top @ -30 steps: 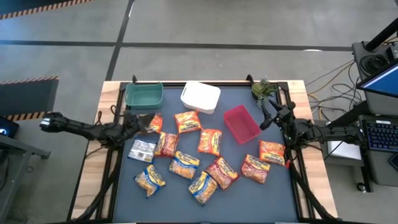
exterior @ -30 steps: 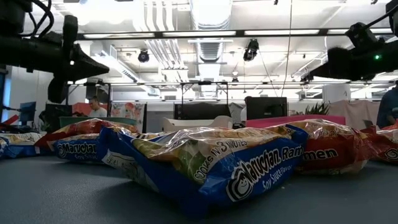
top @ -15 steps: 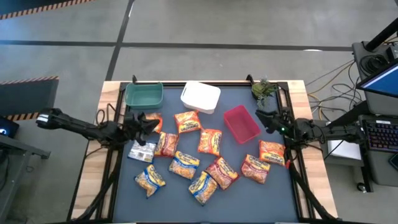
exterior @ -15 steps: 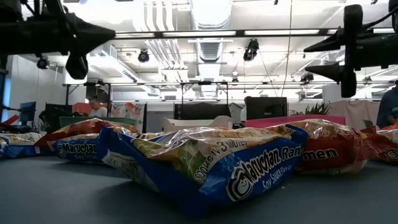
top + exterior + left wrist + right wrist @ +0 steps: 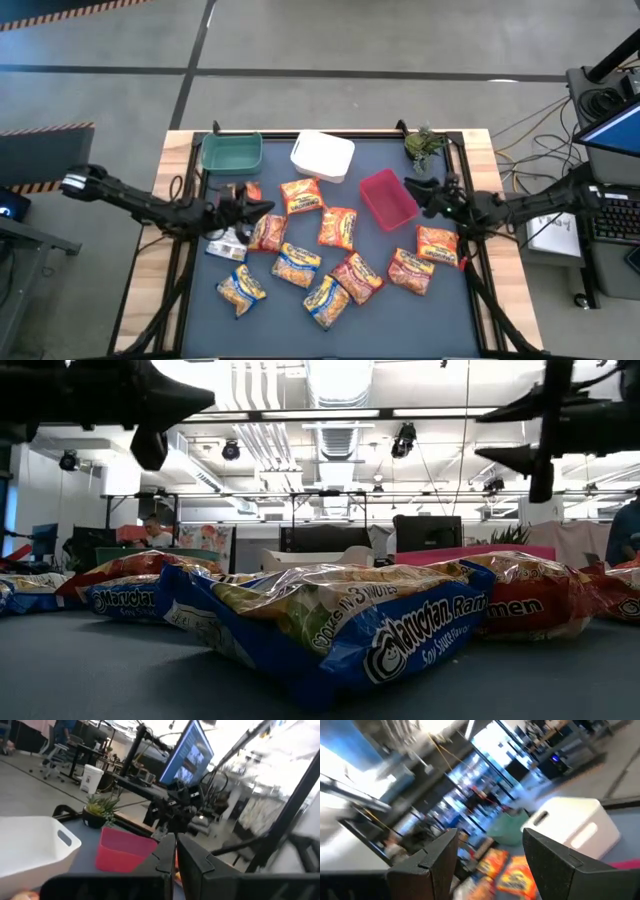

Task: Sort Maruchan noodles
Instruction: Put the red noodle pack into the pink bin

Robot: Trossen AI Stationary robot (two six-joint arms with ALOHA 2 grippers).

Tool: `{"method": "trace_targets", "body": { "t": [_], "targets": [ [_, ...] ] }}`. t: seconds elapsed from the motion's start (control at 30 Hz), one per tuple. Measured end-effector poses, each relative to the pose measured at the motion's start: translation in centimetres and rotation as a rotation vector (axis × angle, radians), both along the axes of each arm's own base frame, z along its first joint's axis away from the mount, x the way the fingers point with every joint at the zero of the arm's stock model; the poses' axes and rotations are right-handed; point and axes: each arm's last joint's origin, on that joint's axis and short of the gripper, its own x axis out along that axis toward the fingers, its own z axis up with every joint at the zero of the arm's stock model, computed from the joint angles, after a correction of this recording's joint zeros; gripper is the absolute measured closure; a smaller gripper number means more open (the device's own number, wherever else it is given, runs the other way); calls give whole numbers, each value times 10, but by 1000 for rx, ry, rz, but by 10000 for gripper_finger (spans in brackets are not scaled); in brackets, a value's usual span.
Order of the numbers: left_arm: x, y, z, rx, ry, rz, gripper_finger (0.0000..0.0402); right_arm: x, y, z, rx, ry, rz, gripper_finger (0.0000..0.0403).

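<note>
Dark matting is covering the wooden table [image 5: 178, 300], and the crinkly orange, red, blue and silver Maruchan noodle packets [image 5: 300, 262] are lying scattered across its middle, none in the bins. Hovering over the packets nearest the green plastic bin [image 5: 231, 152], the left gripper [image 5: 258, 209] is pinched closed and carrying nothing. Beside the red plastic bin [image 5: 388, 197], the right gripper [image 5: 412, 187] is half open and empty. Risk, I'd say: packets are overlapping, so one grab could drag a neighbour along. Only the overhead view is giving the layout; the table-level view is reading the blue soy-sauce packet's [image 5: 340, 625] label.
</note>
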Motion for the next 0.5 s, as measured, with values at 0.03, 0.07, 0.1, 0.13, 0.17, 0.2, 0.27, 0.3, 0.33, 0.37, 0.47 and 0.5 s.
{"method": "trace_targets", "body": {
  "t": [0.03,0.07,0.1,0.13,0.17,0.2,0.27,0.3,0.33,0.37,0.47,0.5],
  "targets": [
    [3,-1,3,19,26,2,402,4,0,3,-3,9,0,193],
    [5,-1,5,35,53,3,402,8,1,6,-7,23,0,193],
    [8,-2,8,50,83,3,402,13,1,10,-12,34,-1,193],
    [9,-2,10,66,116,4,402,18,2,14,-22,44,-1,193],
    [11,-2,12,84,150,6,402,23,2,20,-39,54,1,193],
    [12,-3,15,102,183,8,402,29,3,26,-52,63,9,193],
    [14,-3,19,145,260,13,402,41,4,34,-92,107,22,193],
    [14,-3,22,165,300,13,402,47,5,41,-101,116,23,193],
    [15,-3,24,184,340,12,402,53,6,47,-107,124,24,193],
    [15,-3,26,202,381,18,402,59,6,52,-108,146,24,193],
    [15,-2,33,242,481,69,402,77,8,66,-103,234,31,193],
    [15,-1,34,255,510,85,402,83,9,70,-100,266,34,193]
  ]
}}
